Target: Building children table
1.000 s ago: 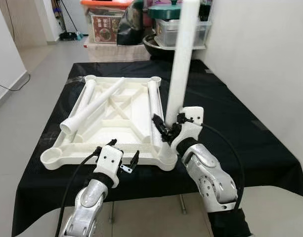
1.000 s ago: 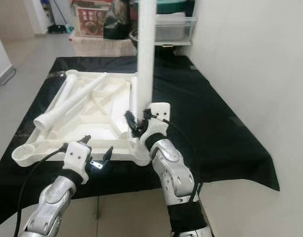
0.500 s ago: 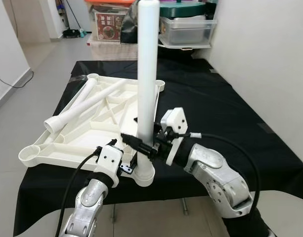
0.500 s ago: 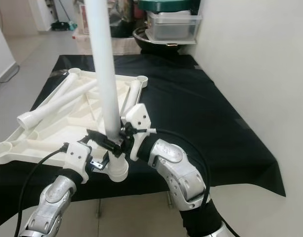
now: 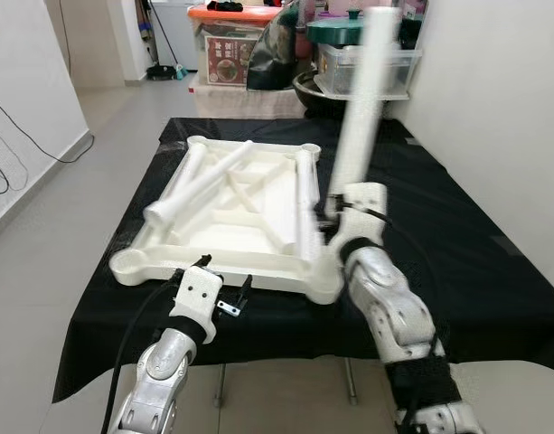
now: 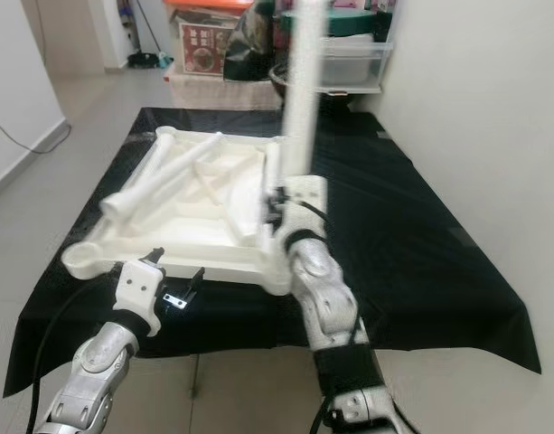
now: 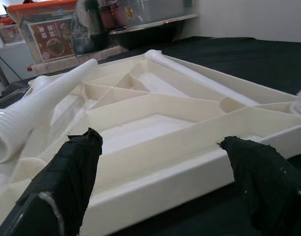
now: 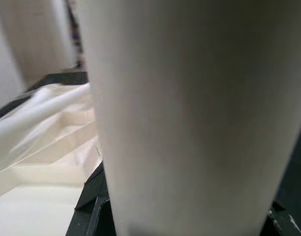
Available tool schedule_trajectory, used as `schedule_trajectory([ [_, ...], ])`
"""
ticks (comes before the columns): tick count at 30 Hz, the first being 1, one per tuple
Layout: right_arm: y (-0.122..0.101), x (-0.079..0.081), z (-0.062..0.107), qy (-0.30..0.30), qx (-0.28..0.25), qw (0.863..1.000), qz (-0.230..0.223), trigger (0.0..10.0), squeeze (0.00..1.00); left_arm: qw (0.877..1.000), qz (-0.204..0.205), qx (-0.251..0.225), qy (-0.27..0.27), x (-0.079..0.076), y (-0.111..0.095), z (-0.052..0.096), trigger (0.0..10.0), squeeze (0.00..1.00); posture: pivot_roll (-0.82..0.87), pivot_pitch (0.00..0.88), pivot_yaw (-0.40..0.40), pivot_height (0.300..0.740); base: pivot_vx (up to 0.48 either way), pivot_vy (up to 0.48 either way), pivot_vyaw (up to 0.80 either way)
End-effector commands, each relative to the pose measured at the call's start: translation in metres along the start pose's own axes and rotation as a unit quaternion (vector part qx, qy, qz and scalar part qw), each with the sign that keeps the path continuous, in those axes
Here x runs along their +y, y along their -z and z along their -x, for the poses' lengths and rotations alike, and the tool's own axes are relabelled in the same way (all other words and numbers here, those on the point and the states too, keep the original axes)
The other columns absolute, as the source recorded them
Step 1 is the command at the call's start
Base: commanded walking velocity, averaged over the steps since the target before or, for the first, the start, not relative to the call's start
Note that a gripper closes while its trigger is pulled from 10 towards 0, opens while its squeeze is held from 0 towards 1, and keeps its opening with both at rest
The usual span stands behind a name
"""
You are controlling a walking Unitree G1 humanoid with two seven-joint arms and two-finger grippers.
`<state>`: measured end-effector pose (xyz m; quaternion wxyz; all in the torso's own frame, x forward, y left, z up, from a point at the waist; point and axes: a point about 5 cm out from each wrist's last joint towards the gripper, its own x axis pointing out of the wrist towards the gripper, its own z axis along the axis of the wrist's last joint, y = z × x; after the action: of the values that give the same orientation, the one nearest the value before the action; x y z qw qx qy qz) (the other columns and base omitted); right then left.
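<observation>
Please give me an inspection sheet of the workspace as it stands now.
Surface: black cloth over the table.
Job's things: white tabletop lying upside down; three loose legs lying on it; one white leg held upright near its right front corner.
Clutter: nothing seen on the cloth.
Grippers: right gripper shut on the upright leg; left gripper open, before the tabletop's front edge.
Cables: black cables along both arms; floor cable by the left wall.
Surroundings: storage boxes behind the table.
</observation>
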<state>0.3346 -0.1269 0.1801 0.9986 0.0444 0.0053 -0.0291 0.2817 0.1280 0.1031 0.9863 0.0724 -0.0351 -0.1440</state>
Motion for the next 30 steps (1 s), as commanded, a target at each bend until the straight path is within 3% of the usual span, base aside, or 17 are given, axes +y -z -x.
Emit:
schedule_trajectory([
  [1, 0.024, -0.011, 0.006, 0.044, 0.059, 0.997, -0.015, 4.3, 0.00, 1.000, 0.001, 0.002, 0.004, 0.000, 0.002, -0.002, 10.0, 0.00, 0.00, 0.000, -0.039, 0.740, 0.000, 0.000, 0.00],
  [2, 0.022, 0.002, 0.008, 0.015, 0.048, 0.999, -0.014, 10.0, 0.00, 1.000, 0.001, 0.002, 0.006, 0.000, 0.002, -0.002, 10.0, 0.00, -0.01, 0.000, -0.034, 0.740, 0.000, 0.000, 0.00],
  [5, 0.020, 0.011, 0.009, -0.009, 0.040, 0.999, -0.013, 10.0, 0.00, 1.000, 0.000, 0.002, 0.007, -0.001, 0.002, -0.002, 10.0, 0.00, -0.01, 0.000, -0.033, 0.740, 0.000, 0.000, 0.00],
  [6, 0.007, 0.031, 0.015, -0.079, 0.001, 0.995, -0.055, 10.0, 0.77, 1.000, 0.001, 0.002, 0.009, -0.002, 0.001, -0.004, 10.0, 0.00, -0.02, 0.000, -0.027, 0.740, 0.000, 0.000, 0.00],
  [7, 0.007, 0.031, 0.015, -0.079, 0.001, 0.995, -0.055, 10.0, 0.77, 1.000, 0.001, 0.002, 0.009, -0.002, 0.001, -0.004, 10.0, 0.00, -0.02, 0.000, -0.027, 0.740, 0.000, 0.000, 0.00],
  [8, 0.001, 0.035, 0.016, -0.093, -0.015, 0.993, -0.067, 10.0, 1.00, 1.000, 0.002, 0.001, 0.010, -0.003, 0.001, -0.004, 10.0, 0.00, -0.02, 0.000, -0.027, 0.740, 0.000, 0.000, 0.00],
  [9, -0.005, 0.039, 0.017, -0.117, -0.023, 0.990, -0.074, 10.0, 1.00, 1.000, 0.002, 0.000, 0.011, -0.004, 0.000, -0.005, 10.0, 0.00, -0.02, 0.000, -0.029, 0.740, 0.000, 0.000, 0.00],
  [10, -0.010, 0.041, 0.016, -0.140, -0.030, 0.987, -0.077, 10.0, 0.27, 1.000, 0.002, 0.000, 0.011, -0.004, 0.000, -0.006, 10.0, 0.00, -0.01, 0.000, -0.030, 0.740, 0.000, 0.000, 0.00],
  [11, -0.018, 0.044, 0.018, -0.188, -0.041, 0.978, -0.085, 10.0, 0.00, 1.000, 0.003, -0.001, 0.011, -0.003, -0.001, -0.006, 10.0, 0.00, -0.01, 0.000, -0.030, 0.740, 0.000, 0.000, 0.00],
  [18, -0.036, 0.051, 0.032, -0.351, -0.072, 0.932, -0.063, 10.0, 0.00, 1.000, 0.002, -0.002, 0.009, 0.000, -0.001, -0.004, 10.0, 0.00, -0.01, 0.000, -0.031, 0.740, 0.000, 0.000, 0.00],
  [19, -0.033, 0.054, 0.040, -0.416, -0.068, 0.907, -0.017, 10.0, 0.00, 1.000, 0.002, -0.002, 0.009, 0.000, 0.000, -0.003, 10.0, 0.00, -0.01, 0.000, -0.031, 0.740, 0.000, 0.000, 0.00],
  [20, -0.033, 0.054, 0.040, -0.416, -0.068, 0.907, -0.017, 10.0, 0.00, 1.000, 0.002, -0.002, 0.009, 0.000, 0.000, -0.003, 10.0, 0.00, -0.01, 0.000, -0.031, 0.740, 0.000, 0.000, 0.00],
  [22, -0.018, 0.061, 0.051, -0.504, -0.044, 0.861, 0.056, 10.0, 0.00, 1.000, 0.001, -0.003, 0.008, 0.000, -0.001, -0.003, 10.0, 0.00, 0.01, 0.000, -0.046, 0.740, 0.000, 0.000, 0.00],
  [24, -0.013, 0.064, 0.052, -0.519, -0.036, 0.851, 0.068, 10.0, 0.00, 1.000, 0.002, -0.004, 0.007, 0.000, -0.002, -0.004, 10.0, 0.00, 0.01, 0.000, -0.049, 0.740, 0.000, 0.000, 0.00],
  [27, -0.005, 0.069, 0.047, -0.515, -0.025, 0.853, 0.083, 6.7, 0.00, 1.000, 0.001, -0.005, 0.003, 0.001, -0.003, -0.004, 10.0, 0.00, 0.02, 0.000, -0.056, 0.740, 0.000, 0.000, 0.00],
  [29, -0.005, 0.069, 0.047, -0.515, -0.025, 0.853, 0.083, 6.7, 0.00, 1.000, 0.001, -0.005, 0.003, 0.001, -0.003, -0.004, 10.0, 0.00, 0.02, 0.000, -0.056, 0.740, 0.000, 0.000, 0.00],
  [30, -0.003, 0.070, 0.042, -0.499, -0.023, 0.863, 0.081, 1.2, 0.00, 1.000, 0.001, -0.005, 0.000, 0.002, -0.002, -0.004, 10.0, 0.00, 0.03, 0.000, -0.059, 0.740, 0.000, 0.000, 0.00],
])
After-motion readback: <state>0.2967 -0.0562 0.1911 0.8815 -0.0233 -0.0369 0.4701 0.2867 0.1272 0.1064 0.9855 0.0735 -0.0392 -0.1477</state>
